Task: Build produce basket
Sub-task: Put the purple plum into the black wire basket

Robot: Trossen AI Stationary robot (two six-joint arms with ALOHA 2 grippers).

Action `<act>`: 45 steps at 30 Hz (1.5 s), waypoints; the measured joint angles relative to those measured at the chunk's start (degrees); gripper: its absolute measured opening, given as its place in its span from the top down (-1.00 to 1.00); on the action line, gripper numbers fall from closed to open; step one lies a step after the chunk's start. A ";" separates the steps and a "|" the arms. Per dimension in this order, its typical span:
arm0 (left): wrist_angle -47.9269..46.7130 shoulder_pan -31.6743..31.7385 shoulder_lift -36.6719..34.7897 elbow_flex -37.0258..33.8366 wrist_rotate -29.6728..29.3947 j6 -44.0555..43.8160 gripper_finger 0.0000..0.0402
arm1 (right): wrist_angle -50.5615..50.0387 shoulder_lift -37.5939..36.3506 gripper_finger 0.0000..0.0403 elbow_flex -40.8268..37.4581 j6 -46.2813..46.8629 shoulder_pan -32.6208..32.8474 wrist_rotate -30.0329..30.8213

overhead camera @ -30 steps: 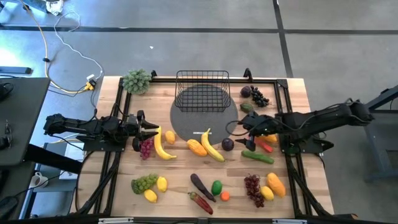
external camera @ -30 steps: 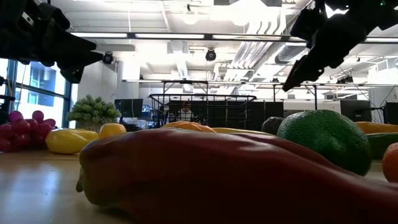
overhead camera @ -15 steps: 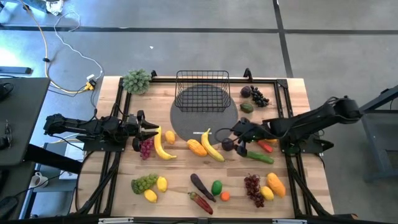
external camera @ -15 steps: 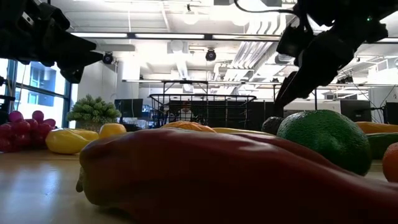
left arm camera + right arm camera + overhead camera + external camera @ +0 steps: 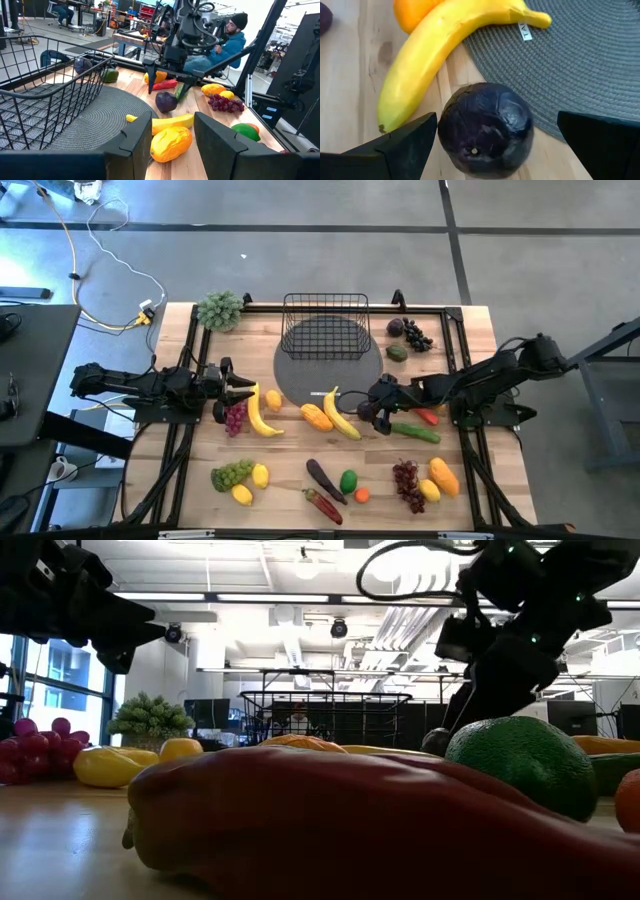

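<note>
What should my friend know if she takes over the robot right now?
Right gripper: open, one finger on each side of the dark purple round fruit, not closed on it.
Left gripper: holds nothing, waits at the table's left side near a banana.
Basket: at the table's far edge on the round mat, nothing in it.
Done: nothing loaded.
Left: grab the purple fruit, then basket all the other produce.

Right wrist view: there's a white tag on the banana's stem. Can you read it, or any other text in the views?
White tag at the banana stem, lying on the grey mat: dark printing, too small and blurred to read.
No other readable words, labels or numbers in any view.
</note>
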 joint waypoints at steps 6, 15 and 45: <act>0.00 0.00 0.01 -0.02 -0.03 0.00 0.33 | 1.86 2.69 -0.94 -0.02 0.33 0.00 -0.58; 0.00 -0.01 0.00 -0.02 -0.17 0.00 0.33 | 1.84 3.13 -0.48 -0.02 2.44 0.00 -0.65; 0.09 -0.02 0.02 -0.01 -7.48 -24.63 0.33 | -0.47 2.87 -0.24 17.65 8.76 -0.63 3.65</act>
